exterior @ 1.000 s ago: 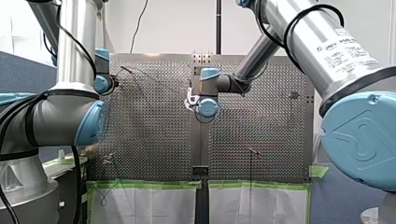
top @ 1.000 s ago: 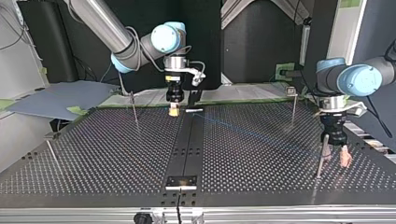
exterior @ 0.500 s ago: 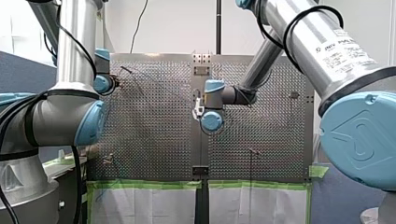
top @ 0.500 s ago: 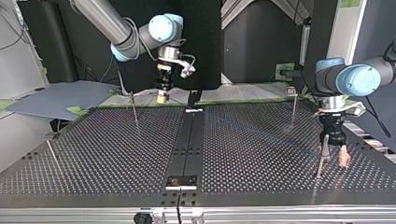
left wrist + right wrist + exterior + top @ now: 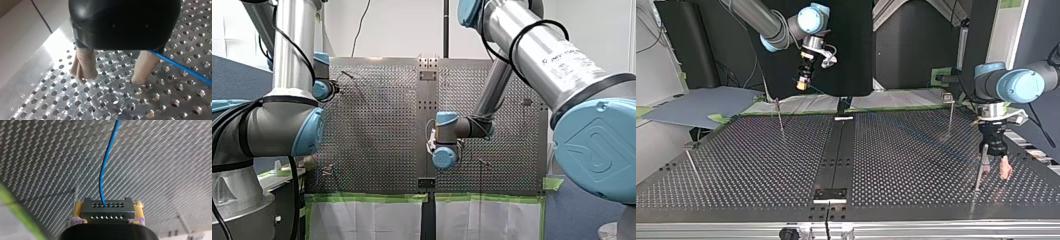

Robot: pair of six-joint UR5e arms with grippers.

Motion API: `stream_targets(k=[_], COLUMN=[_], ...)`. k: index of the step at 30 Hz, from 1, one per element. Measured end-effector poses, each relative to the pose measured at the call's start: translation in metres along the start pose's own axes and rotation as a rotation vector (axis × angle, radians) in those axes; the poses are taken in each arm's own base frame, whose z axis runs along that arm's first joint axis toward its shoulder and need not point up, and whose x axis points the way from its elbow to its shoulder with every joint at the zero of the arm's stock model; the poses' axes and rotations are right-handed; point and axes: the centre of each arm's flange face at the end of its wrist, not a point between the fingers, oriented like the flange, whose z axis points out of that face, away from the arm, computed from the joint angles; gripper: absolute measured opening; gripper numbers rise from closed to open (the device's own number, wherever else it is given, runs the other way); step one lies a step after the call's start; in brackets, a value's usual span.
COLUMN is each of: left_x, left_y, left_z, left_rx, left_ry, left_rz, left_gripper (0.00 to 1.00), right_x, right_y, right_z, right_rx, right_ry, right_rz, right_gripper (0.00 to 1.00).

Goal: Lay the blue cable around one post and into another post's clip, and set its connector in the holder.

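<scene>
Two pincers, one blue cable, one black connector and four thin posts can be counted. In the top view the posts stand at the far left (image 5: 780,117), the near left (image 5: 691,166), the far right (image 5: 949,114) and the near right (image 5: 978,175). The right pincer (image 5: 802,86) hangs raised above the far edge of the tabletop (image 5: 736,165). Its yellow pads (image 5: 78,207) are closed on the two ends of the connector (image 5: 107,211). The blue cable (image 5: 106,165) leaves the middle of the connector and runs ahead of this pincer, over the perforated metal. The left pincer (image 5: 111,77) is low, just beside the near right post. Its beige fingers (image 5: 85,63) stand well apart, with only bare tabletop between them. The cable passes close by one finger on its outer side; if it touches cannot be told. A dark strip (image 5: 836,155) divides the tabletop in the middle. Green tape (image 5: 372,197) borders one edge, with white sheets (image 5: 372,220) under it. Dark panels (image 5: 906,45) stand behind in the top view.
</scene>
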Motion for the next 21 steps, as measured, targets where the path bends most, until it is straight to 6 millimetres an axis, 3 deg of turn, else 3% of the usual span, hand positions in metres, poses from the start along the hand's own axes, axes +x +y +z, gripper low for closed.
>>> stream_targets(k=[10, 21], left_x=[0.000, 0.001], left_y=[-0.001, -0.003], left_z=[0.000, 0.000], left_rx=[0.002, 0.005], left_ry=[0.001, 0.004], left_rz=[-0.001, 0.005], left_gripper=[1.00, 1.00], right_x=[-0.067, -0.078], right_y=[0.077, 0.142], right_z=[-0.013, -0.013], right_rx=[-0.065, -0.067], right_ry=[-0.074, -0.097], right_rz=[-0.078, -0.162], right_gripper=[0.00, 0.00])
